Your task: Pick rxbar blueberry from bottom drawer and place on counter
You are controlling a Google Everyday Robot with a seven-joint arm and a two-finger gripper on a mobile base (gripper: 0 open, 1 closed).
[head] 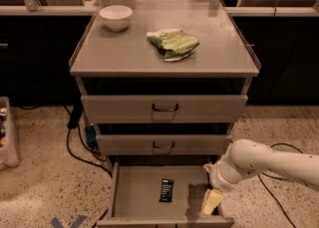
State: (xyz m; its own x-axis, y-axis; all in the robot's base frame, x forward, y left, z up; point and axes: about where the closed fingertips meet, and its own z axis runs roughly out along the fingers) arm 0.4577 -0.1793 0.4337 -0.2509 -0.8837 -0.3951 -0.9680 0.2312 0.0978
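Observation:
The rxbar blueberry (166,190), a small dark bar with pale lettering, lies flat near the middle of the open bottom drawer (137,192). My gripper (211,201) hangs from the white arm over the drawer's right side, a hand's width to the right of the bar and apart from it. Its pale tip points down toward the drawer floor. The counter (219,48) is the grey top of the cabinet above.
A white bowl (115,17) stands at the counter's back left and a green-and-white snack bag (173,43) lies near its middle. The two upper drawers (164,108) are closed. Cables (79,147) trail on the floor at left; a clear bin (7,132) stands far left.

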